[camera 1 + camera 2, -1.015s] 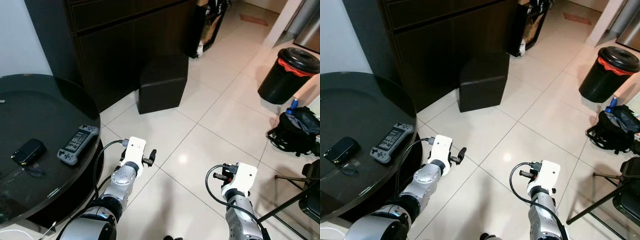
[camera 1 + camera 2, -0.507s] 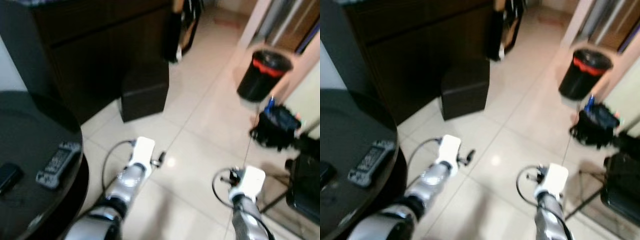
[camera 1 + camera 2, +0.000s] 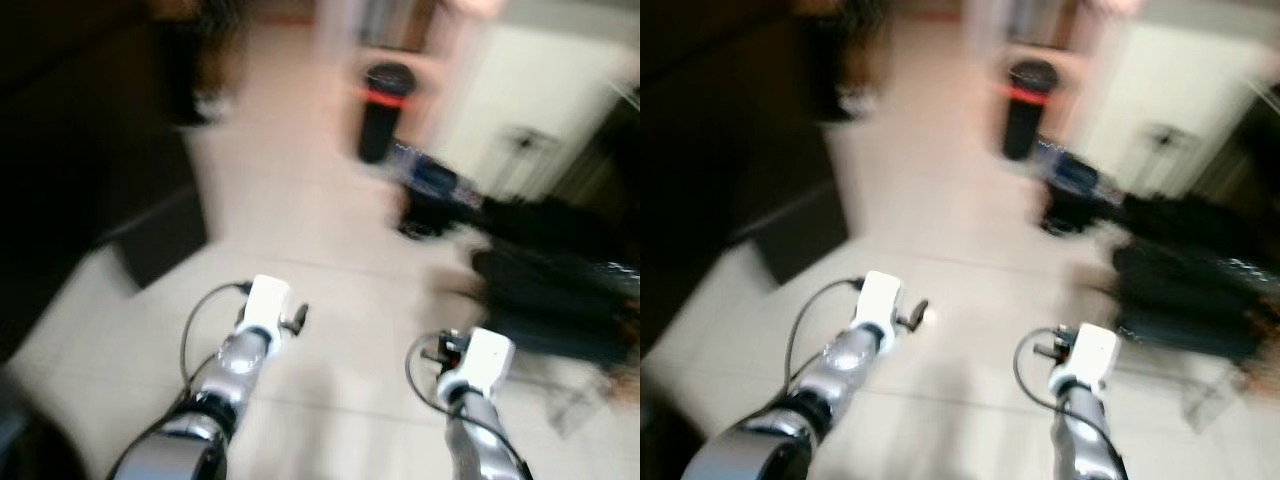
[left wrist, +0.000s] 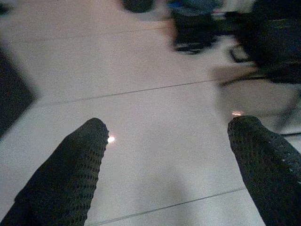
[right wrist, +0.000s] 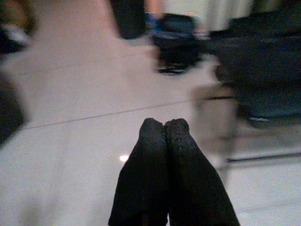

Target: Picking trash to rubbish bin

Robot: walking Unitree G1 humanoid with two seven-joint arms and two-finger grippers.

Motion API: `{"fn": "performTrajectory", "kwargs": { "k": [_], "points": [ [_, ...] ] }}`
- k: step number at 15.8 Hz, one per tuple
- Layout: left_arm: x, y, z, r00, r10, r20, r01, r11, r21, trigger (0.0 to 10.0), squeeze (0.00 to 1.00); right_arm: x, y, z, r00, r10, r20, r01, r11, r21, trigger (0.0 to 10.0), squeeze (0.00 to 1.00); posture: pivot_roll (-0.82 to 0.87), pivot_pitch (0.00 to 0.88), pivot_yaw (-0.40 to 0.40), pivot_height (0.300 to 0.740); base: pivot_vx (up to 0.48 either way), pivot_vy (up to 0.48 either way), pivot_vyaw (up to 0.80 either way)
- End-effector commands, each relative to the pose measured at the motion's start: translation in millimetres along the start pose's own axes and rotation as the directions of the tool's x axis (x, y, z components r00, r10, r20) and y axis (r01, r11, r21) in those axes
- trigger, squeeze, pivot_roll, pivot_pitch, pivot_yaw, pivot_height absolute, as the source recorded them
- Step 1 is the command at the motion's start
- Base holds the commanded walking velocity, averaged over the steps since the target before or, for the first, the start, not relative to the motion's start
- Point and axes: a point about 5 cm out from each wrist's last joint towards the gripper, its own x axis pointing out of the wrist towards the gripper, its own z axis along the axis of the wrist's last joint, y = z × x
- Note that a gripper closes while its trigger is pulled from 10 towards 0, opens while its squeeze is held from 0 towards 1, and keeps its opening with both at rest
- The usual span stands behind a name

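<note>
Blurred tiled floor (image 3: 300, 210), black rubbish bin (image 3: 385, 110) far ahead
Near bin dark bags (image 3: 440, 195); left hand (image 4: 169, 155) apart, right hand (image 5: 164, 129) together

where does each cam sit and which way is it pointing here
Left and right eye views: on the head, looking forward and down at tiled floor; both silver arms show, rubbish bin ahead, blurred.
Left wrist view: along the left gripper, fingers apart, over floor.
Right wrist view: along the right gripper, fingers together, facing a dark bag.
Shared: both wrist views catch that bag and floor.
</note>
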Motion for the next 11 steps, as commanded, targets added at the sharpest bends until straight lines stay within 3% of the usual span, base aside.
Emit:
{"fn": "performTrajectory", "kwargs": {
  "k": [1,8,11],
  "points": [
    [-0.7,3.6,-1.0,1.0,0.005,-0.006,-0.005,1.0,0.017,10.0,0.0,3.3,2.8,5.7,1.0,0.006,0.018,-0.006,1.0,0.005,10.0,0.0,0.17,0.052,-0.09,0.74,0.315,0.0,-0.8],
    [-1.7,2.5,-3.2,1.0,-0.001,-0.009,0.002,0.999,0.038,10.0,0.0,2.6,2.7,5.8,1.0,0.007,0.017,-0.007,1.0,-0.002,10.0,0.0,0.17,0.052,-0.094,0.74,0.296,0.0,-0.8],
    [-1.5,2.2,-2.9,1.0,0.008,-0.005,-0.008,1.0,0.015,10.0,0.0,2.8,1.8,6.3,1.0,0.005,0.017,-0.005,1.0,-0.003,10.0,0.0,0.17,0.051,-0.094,0.74,0.192,-0.16,-0.8]
  ]
}}
